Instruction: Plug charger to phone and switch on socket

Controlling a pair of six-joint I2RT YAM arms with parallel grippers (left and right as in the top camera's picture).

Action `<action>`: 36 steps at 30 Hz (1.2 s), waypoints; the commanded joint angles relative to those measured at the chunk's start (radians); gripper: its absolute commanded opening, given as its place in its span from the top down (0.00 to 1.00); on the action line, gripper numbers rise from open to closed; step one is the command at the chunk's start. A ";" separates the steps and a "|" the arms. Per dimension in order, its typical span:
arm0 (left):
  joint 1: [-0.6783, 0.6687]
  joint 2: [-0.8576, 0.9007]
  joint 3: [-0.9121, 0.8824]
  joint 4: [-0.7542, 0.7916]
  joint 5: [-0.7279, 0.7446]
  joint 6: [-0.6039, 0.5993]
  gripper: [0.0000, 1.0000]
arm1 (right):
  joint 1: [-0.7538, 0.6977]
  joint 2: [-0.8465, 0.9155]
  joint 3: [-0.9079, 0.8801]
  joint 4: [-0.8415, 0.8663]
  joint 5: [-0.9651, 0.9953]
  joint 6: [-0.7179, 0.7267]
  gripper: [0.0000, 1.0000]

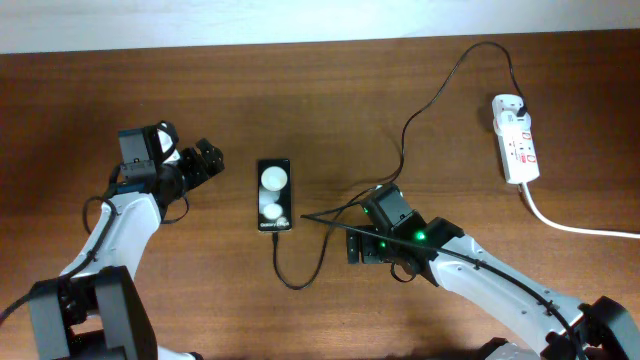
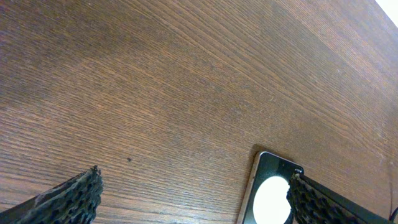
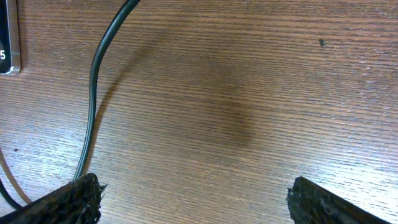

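Left end effector (image 2: 196, 199) wide open, empty, right end effector (image 3: 193, 199) likewise, charger (image 3: 93, 93) beside it

Left arm (image 1: 125, 225), out at nine o'clock: smooth white shells on the links, black joints, a loose black cable (image 1: 87, 208) looping beside it, and a boxy black wrist unit (image 1: 140, 148) on top. Right arm (image 1: 500, 290), five o'clock: same white shell, a thin black line running its length, a black wrist housing (image 1: 395, 225) with green lights (image 1: 421, 237) glowing. Up close, left jaws and right jaws look alike: black fingers (image 2: 74, 196) with rough, pebbled faces.
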 commanded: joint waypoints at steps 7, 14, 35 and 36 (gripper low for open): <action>0.001 -0.015 -0.008 -0.001 0.007 -0.010 0.01 | -0.005 -0.013 0.001 0.000 0.006 0.000 0.01; 0.001 -0.015 -0.008 -0.001 0.007 -0.010 0.01 | -0.005 -0.013 0.001 0.000 0.006 0.000 0.01; 0.001 -0.015 -0.008 -0.001 0.007 -0.010 0.01 | -0.003 -0.012 0.002 0.060 -0.025 -0.001 0.14; 0.001 -0.015 -0.008 -0.001 0.007 -0.010 0.01 | -0.003 -0.012 0.017 0.051 -0.025 0.000 0.38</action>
